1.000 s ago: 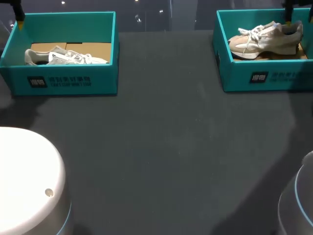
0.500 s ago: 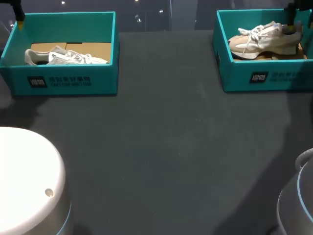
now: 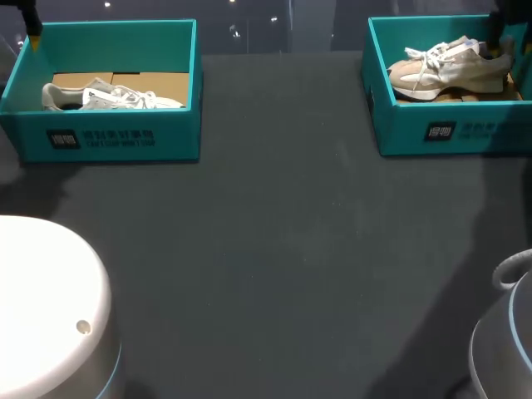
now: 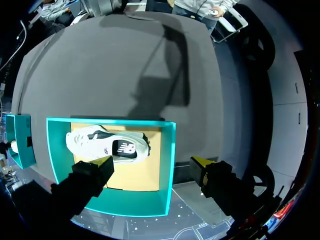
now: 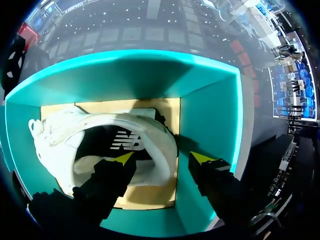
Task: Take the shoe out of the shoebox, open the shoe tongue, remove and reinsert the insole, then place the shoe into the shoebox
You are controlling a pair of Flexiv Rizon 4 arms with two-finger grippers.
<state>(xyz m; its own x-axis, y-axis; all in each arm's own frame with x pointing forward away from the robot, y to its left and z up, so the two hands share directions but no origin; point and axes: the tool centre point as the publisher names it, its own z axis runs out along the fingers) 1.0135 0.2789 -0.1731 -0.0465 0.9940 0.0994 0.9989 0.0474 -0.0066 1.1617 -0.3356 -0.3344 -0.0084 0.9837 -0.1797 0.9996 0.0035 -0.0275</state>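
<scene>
A beige shoe (image 3: 440, 66) with white laces lies in the teal shoebox (image 3: 449, 133) at the back right. My right gripper (image 3: 499, 29) is down at its heel. In the right wrist view the shoe (image 5: 115, 145) has its heel between the two yellow-tipped fingers, and the gripper (image 5: 162, 157) is still part open around it, close to the box wall (image 5: 210, 115). My left gripper (image 4: 152, 162) hangs open high above the back-left shoebox (image 4: 167, 150), over its rear rim, with nothing between its fingers. A second pale shoe (image 4: 107, 145) rests in that box.
The left shoebox (image 3: 125, 137) with its shoe (image 3: 108, 97) stands at the back left. Dark table surface (image 3: 274, 266) stretches between and in front of the boxes. The arms' round bases fill the near corners.
My right gripper has come down over the shoe's heel and its fingers have narrowed onto it; the heel has not moved. The left arm has not moved.
</scene>
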